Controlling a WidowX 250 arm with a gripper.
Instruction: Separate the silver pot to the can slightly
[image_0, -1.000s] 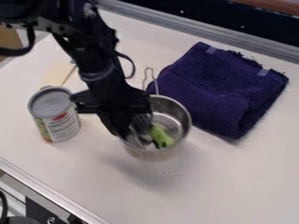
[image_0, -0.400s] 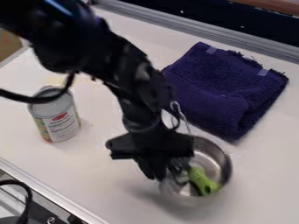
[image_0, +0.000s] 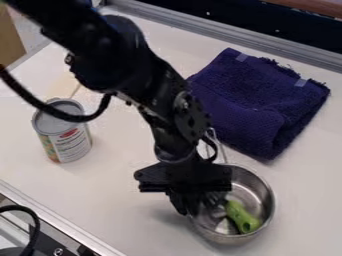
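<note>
The black gripper (image_0: 194, 206) is at the left rim of the silver pot (image_0: 263, 192), shut on that rim, right of the middle in the lower half of the camera view. Part of the pot's left side is hidden behind the gripper. A green object (image_0: 242, 218) lies inside the pot, and the pot's wire handle points up toward the towel. Well to the left, the can (image_0: 70, 142) stands upright with its grey top up, a wide stretch of white surface between it and the pot.
A folded dark purple towel (image_0: 257, 100) lies at the upper right, just above the pot. The counter's metal edge (image_0: 60, 221) runs along the lower left. A black cable from the arm hangs over the can's top.
Gripper and pot have moved together to the right and down in the view, away from the can, with the green object still in the pot. The can and towel kept their places.
</note>
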